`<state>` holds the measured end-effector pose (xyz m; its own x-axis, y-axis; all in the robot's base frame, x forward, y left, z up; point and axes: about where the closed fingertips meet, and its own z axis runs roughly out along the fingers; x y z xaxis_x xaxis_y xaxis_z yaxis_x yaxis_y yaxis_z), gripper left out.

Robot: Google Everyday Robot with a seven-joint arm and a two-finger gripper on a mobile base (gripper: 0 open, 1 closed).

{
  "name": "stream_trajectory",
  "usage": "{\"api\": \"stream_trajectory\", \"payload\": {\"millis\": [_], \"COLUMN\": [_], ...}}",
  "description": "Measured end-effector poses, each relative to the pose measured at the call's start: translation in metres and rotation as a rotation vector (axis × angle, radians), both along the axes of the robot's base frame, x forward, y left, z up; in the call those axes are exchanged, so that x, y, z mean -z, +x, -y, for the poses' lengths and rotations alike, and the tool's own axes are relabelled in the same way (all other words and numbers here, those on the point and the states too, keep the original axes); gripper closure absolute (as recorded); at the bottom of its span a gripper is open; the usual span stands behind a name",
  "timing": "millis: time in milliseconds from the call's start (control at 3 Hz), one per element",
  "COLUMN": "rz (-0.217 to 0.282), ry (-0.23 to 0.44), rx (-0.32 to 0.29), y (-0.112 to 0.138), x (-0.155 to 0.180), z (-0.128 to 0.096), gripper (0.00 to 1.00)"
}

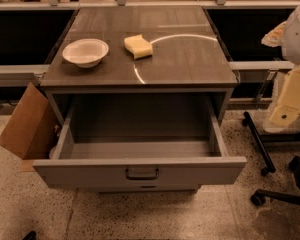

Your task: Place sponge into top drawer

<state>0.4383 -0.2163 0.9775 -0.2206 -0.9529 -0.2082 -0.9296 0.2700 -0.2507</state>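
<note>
The pale yellow sponge (138,46) lies on the cabinet top (190,64), near its middle, with a white bowl (85,52) apart to its left. Below it, the top drawer (140,170) stands pulled out. A cardboard box (25,124) leans beside the cabinet's left. My gripper (290,101) hangs at the view's right edge, well apart from the sponge; it is open.

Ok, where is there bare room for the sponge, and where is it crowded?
The top drawer stands open; its whole floor, between the side walls and front panel, is bare. On the cabinet top, the right half is free; the bowl and sponge crowd the left and middle. The gripper is in view.
</note>
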Motion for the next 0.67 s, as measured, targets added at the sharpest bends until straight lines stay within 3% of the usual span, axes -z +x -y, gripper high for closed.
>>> {"api": "stream_trajectory", "payload": {"millis": [333, 667], "rz": [0.006, 0.020], "ry": [0.004, 0.067], "rx": [0.001, -0.001], "y": [0.002, 0.032], "x": [-0.001, 0.008], "z": [-0.001, -0.012], "gripper": [0.00, 0.00]}}
